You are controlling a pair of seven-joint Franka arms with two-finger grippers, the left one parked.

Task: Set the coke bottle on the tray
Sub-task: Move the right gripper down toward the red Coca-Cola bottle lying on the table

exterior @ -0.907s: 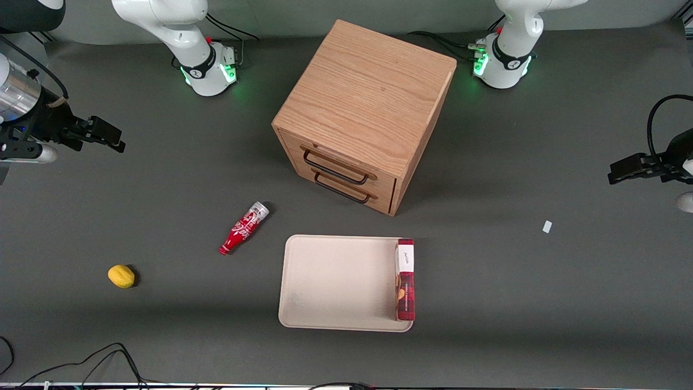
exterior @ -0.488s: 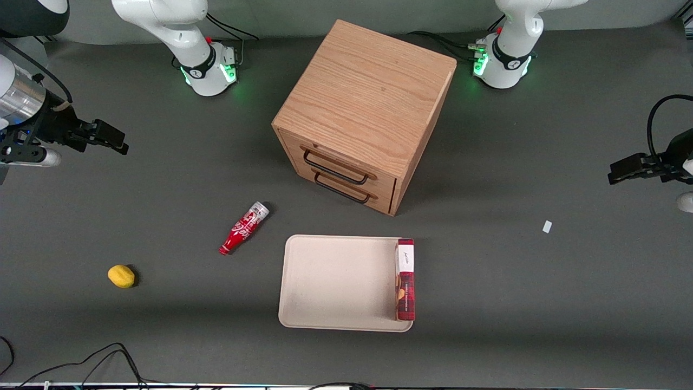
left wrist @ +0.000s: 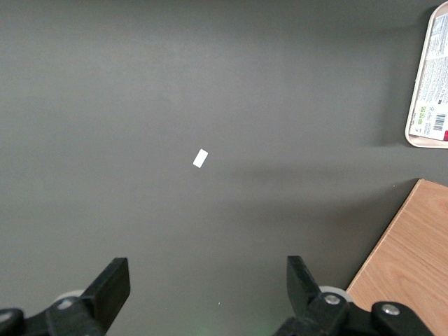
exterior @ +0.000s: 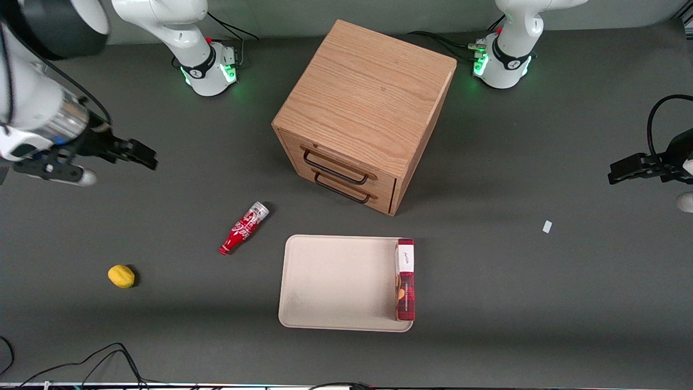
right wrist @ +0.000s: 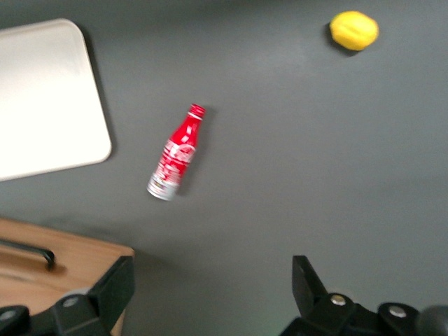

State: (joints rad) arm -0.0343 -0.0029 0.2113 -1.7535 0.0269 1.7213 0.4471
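One bottle (exterior: 244,228) lies on its side on the dark counter (exterior: 162,325), just beside the tray (exterior: 335,281) but not touching it, with its red cap pointing toward the front camera and its silver base pointing toward the cabinet (exterior: 365,116). My pincer (exterior: 142,155) hangs above bare counter toward my end, well apart from the bottle and farther from the front camera than it. My fingers (right wrist: 311,283) stand wide apart with nothing between them. From my wrist I see the bottle (right wrist: 176,155) lying free, the tray's (right wrist: 49,98) rounded corner near it, and a corner of the cabinet (right wrist: 63,262) with a black handle (right wrist: 28,250) showing.

Beige and shallow, the tray sits in front of the cabinet's two drawers, nearer the front camera. A red-and-white box (exterior: 405,279) lies in it along the short rim that faces the parked arm's end. A lemon (exterior: 121,276) rests on the counter toward my end, nearer the front camera than the bottle and well apart from it; my wrist camera catches it (right wrist: 354,30) too. A small white scrap (exterior: 547,226) lies on the counter toward the parked arm's end.
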